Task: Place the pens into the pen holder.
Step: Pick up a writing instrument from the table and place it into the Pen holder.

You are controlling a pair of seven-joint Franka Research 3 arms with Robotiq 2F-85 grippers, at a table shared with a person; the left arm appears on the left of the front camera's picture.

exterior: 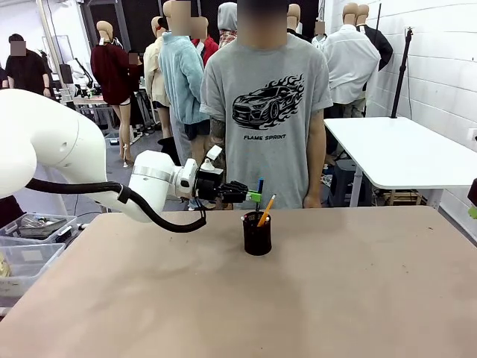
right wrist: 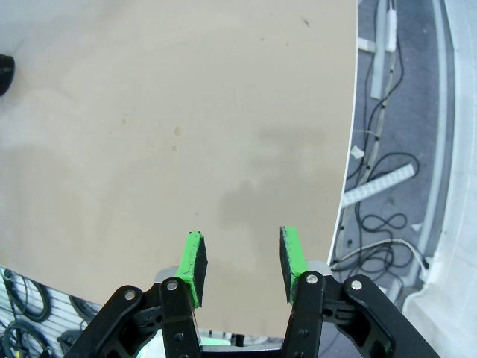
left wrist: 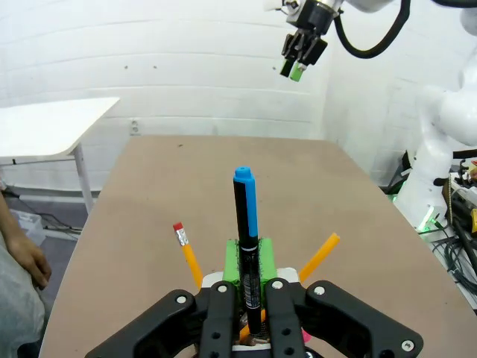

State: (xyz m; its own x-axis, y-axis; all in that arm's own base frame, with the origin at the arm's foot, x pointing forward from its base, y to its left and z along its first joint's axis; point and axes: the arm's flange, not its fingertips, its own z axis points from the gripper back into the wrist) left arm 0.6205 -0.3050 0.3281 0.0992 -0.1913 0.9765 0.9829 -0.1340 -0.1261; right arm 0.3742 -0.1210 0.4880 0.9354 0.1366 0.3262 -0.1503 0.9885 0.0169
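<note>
My pen holder (exterior: 257,234), a small black mesh cup, stands upright. A yellow-orange pencil (exterior: 266,210) leans in it, tilted right; my left wrist view shows a second one with a red eraser (left wrist: 188,252). The black-and-blue pen (exterior: 259,190) stands upright just above the holder's mouth, blue cap up.

The pen holder (left wrist: 253,344) sits in plain view beneath the left arm's jaws.

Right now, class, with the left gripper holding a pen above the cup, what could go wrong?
1. The black-and-blue pen in the left gripper could miss the small pen holder and fall on the table.
2. It could snag on the pencils leaning inside.
3. A bump could tip the holder.
</note>
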